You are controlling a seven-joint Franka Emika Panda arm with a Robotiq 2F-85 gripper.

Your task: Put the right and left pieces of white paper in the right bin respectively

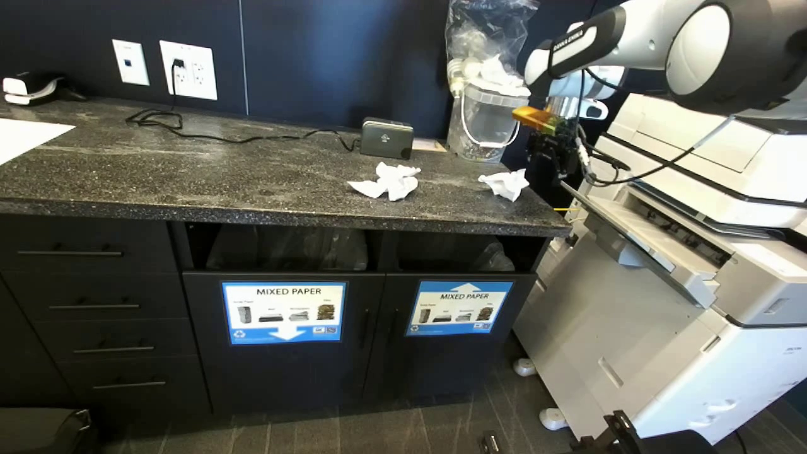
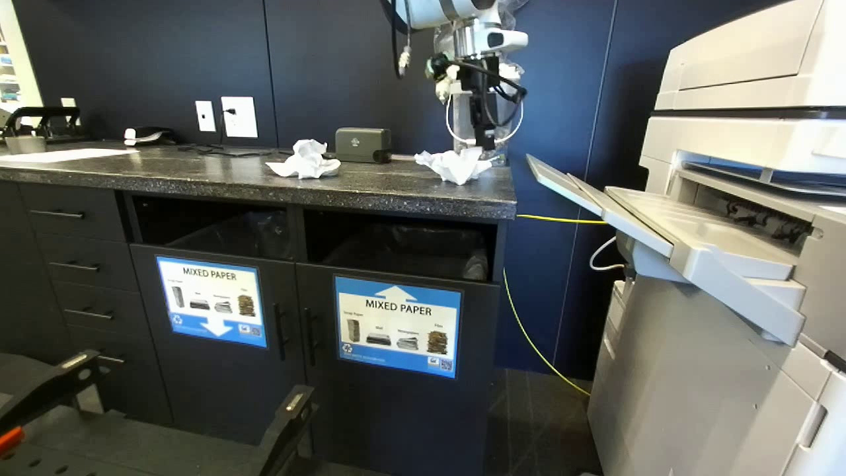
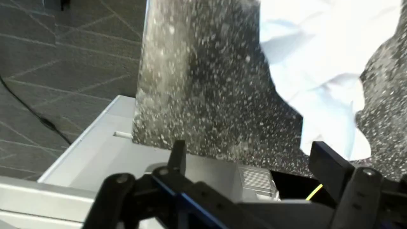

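Speckled countertop [image 1: 252, 176] bears two crumpled papers [image 1: 396, 183] [image 1: 506, 184] before a navy wall [image 1: 315, 63].

The smooth white robot arm [image 1: 652, 31] has a big round dark-grey joint [image 1: 753, 69], thin curvy black cables [image 1: 659, 168], a flat orange piece [image 1: 536, 118] and a black two-fingered gripper [image 3: 248, 152] with round screws [image 3: 369, 172].

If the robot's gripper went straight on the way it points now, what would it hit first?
Probably the speckled countertop near its end, which in the wrist view lies beyond the open gripper. Depth is unclear, so it might brush the nearby crumpled white paper first.
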